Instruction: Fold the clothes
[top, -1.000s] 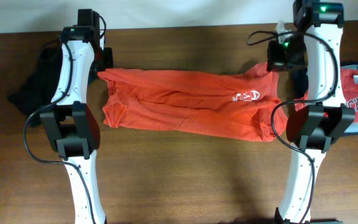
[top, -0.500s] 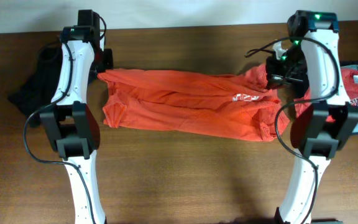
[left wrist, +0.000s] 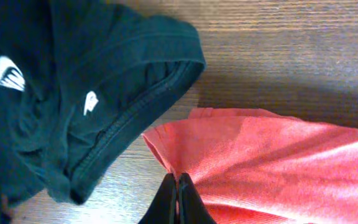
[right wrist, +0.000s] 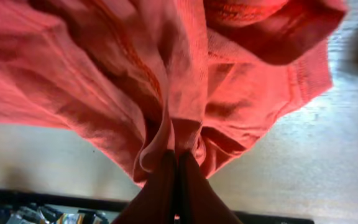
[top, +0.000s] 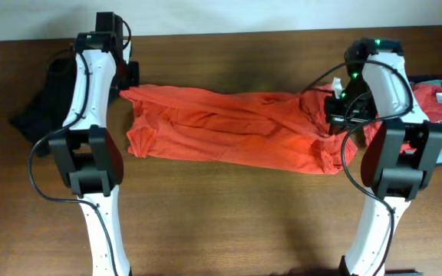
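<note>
T-shirt (top: 229, 126), orange-red, mid-frame on brown wooden table (top: 229, 222), long axis left to right, bunched at right end. Left hand (left wrist: 178, 182) clenched on its upper-left corner; right hand (right wrist: 177, 160) clenched on gathered right-end cloth. Black garment (top: 41, 107) at left edge.

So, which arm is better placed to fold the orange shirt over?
Probably right: the right gripper holds one T-shirt end bunched and lifted; the left gripper only pinches the other corner.
</note>
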You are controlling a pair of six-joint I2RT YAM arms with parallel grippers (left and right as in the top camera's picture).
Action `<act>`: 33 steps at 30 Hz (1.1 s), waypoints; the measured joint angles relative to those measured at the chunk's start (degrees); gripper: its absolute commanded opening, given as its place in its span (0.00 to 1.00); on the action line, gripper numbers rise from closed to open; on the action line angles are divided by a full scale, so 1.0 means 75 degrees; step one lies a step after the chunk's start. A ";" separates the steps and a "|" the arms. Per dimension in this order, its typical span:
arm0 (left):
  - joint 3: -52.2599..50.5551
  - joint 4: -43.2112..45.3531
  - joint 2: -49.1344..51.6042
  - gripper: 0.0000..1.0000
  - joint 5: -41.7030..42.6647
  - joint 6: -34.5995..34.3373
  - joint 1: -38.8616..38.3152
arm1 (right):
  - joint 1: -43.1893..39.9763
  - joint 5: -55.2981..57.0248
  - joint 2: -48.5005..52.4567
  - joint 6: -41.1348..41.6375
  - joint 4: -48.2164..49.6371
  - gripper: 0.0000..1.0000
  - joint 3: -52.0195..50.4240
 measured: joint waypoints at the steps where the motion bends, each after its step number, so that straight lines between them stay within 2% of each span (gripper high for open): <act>1: 0.0000 0.0000 -0.0041 0.01 0.0000 0.0117 0.0000 | 0.0000 0.0000 0.0000 0.0000 0.0052 0.04 -0.0070; 10: 0.0000 -0.0574 -0.1125 0.01 0.0562 0.1309 0.0000 | 0.0000 -0.0003 0.0000 -0.0003 0.0373 0.04 -0.0169; 16: -0.0029 -0.1279 -0.1451 0.01 0.0985 0.1641 0.0000 | 0.0000 -0.0003 0.0000 -0.0012 0.0449 0.04 -0.0169; 23: -0.0973 -0.1378 -0.1451 0.01 0.1096 0.1772 0.0000 | -0.0003 -0.0003 0.0000 -0.0076 0.0490 0.04 -0.0169; 29: -0.2081 -0.1005 -0.1451 0.01 0.1119 0.1775 0.0000 | -0.0047 -0.0006 0.0000 -0.0105 0.0507 0.04 -0.0169; 30: -0.2238 -0.0927 -0.1451 0.04 0.1116 0.1775 0.0000 | -0.0061 -0.0006 0.0000 -0.0105 0.0507 0.04 -0.0169; 32: -0.2495 -0.0819 -0.1451 0.16 0.1113 0.1816 0.0000 | -0.0108 -0.0009 0.0000 -0.0102 0.0507 0.05 -0.0169; 33: -0.2579 -0.0804 -0.1451 0.31 0.1116 0.1792 0.0000 | -0.0143 -0.0012 0.0000 -0.0105 0.0504 0.08 -0.0169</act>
